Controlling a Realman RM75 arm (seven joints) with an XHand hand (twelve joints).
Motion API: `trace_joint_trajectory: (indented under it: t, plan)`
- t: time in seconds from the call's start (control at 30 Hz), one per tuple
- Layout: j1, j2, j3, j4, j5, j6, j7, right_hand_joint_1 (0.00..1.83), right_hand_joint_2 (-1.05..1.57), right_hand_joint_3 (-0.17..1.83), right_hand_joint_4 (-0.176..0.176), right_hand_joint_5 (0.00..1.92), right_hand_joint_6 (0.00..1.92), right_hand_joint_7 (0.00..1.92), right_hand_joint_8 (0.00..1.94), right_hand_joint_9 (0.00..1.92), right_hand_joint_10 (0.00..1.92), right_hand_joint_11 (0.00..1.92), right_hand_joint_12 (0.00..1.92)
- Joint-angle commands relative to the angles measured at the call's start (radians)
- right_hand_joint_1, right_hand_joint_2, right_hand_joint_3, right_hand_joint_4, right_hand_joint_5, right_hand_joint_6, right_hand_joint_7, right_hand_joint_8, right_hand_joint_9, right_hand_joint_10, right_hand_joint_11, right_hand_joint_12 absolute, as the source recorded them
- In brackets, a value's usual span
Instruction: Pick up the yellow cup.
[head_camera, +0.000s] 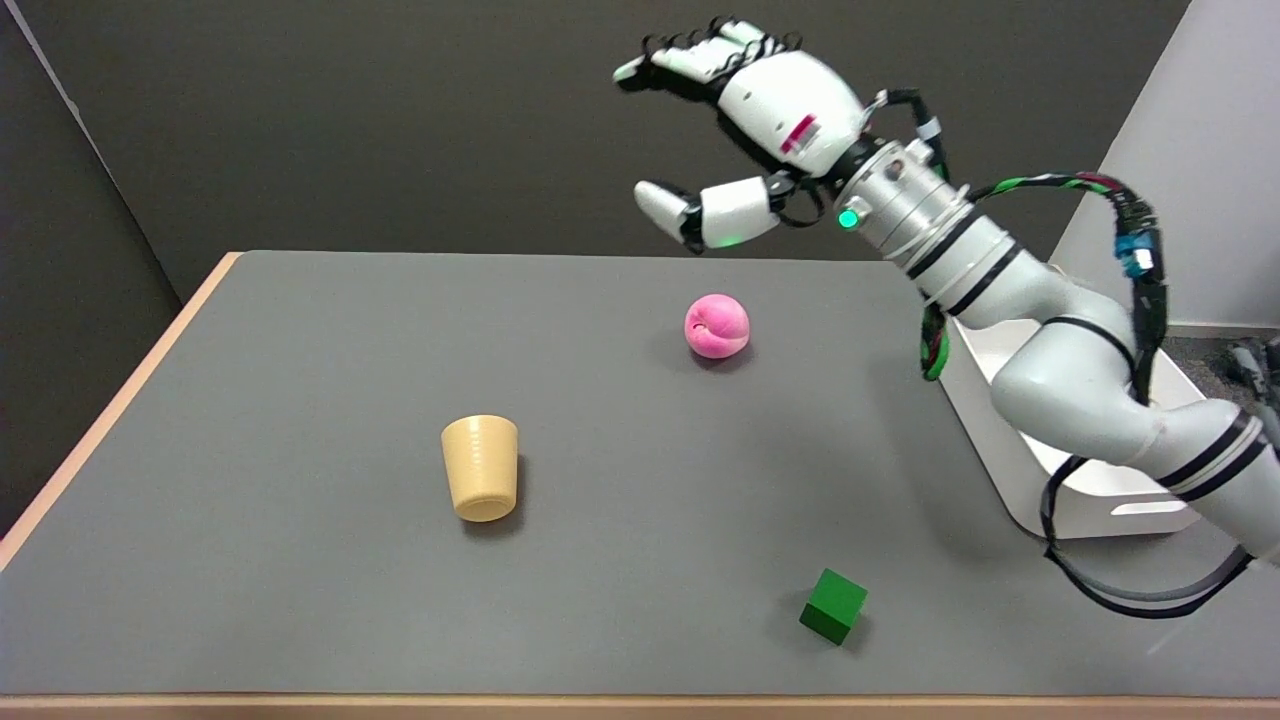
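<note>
Grey table (300, 600) — yellow cup (480, 468) apparently upright — right hand (770, 110) spread.

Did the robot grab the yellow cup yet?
Not yet. Nothing looks done: the yellow plastic cup stands on the grey table, untouched. The right hand is up in the air beyond the pink peach-shaped toy, fingers apart and holding nothing. Reaching the cup, gripping it and lifting it are all left.

I see a pink peach (716, 326) mid-table (300, 330), a green cube (833, 606) nearer me, and a white bin (1120, 495) at the right edge.
</note>
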Motion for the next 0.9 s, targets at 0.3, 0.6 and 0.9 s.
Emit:
trace_joint_trajectory:
  t: [0.3, 0.6, 0.9]
  plan:
    - [-0.021, -0.364, -0.08, 0.021, -0.234, -0.354, 0.053, 0.21, 0.67, 0.78, -0.142, 0.24, 0.48, 0.39, 0.45, 0.27, 0.94, 0.14, 1.32]
    - [-0.062, -0.45, -0.078, 0.057, -0.352, -0.455, 0.067, 0.21, 0.68, 0.76, -0.171, 0.24, 0.5, 0.38, 0.49, 0.25, 0.99, 0.13, 1.34]
    - [-0.049, -0.507, -0.064, 0.006, -0.724, -0.534, 0.325, 0.19, 0.68, 0.74, -0.176, 0.23, 0.53, 0.38, 0.52, 0.24, 1.01, 0.14, 1.36]
